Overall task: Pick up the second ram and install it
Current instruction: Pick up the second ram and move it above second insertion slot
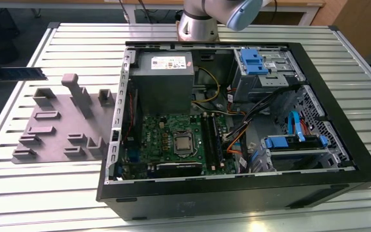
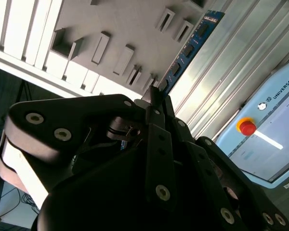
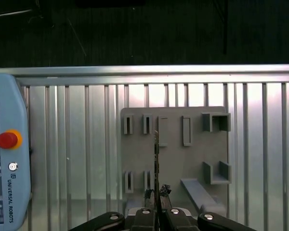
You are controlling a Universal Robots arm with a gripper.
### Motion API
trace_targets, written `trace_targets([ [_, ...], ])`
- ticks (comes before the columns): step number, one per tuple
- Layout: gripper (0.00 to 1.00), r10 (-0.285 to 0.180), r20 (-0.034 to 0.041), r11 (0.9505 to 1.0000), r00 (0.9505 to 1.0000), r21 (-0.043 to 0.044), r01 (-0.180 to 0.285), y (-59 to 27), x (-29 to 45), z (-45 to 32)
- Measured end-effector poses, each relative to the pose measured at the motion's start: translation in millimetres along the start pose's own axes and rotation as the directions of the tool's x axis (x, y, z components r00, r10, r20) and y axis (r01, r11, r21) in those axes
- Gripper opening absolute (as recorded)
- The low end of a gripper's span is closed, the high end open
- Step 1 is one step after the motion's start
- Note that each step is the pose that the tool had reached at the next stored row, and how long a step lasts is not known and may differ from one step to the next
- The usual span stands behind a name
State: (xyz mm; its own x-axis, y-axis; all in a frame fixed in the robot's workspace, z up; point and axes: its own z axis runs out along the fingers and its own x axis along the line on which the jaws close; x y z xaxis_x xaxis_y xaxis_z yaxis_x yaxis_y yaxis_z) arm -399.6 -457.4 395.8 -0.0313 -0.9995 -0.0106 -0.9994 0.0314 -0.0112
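First wrist view: gripper (image 3: 157,194) pinches the second ram (image 3: 156,156) edge-on, held over the grey tray (image 3: 176,166) on the slatted table (image 3: 77,144).

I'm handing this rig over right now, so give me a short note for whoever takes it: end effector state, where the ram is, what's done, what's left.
End effector: shut on the second ram, gripping one end, with the stick jutting out past the fingertips.
Ram: held in the air above the grey tray, at the exterior view's left, apart from the open computer case.
Done: the pickup.
Left: getting the ram to the motherboard and seating it in a slot. It is not in the case yet.
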Motion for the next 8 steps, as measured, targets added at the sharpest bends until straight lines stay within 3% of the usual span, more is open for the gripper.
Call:
trace_targets([
  [8, 0.14, 0.000, 0.0000, 1.0000, 1.0000, 0.0000, 0.000, -4.0, -0.1, 0.1],
])
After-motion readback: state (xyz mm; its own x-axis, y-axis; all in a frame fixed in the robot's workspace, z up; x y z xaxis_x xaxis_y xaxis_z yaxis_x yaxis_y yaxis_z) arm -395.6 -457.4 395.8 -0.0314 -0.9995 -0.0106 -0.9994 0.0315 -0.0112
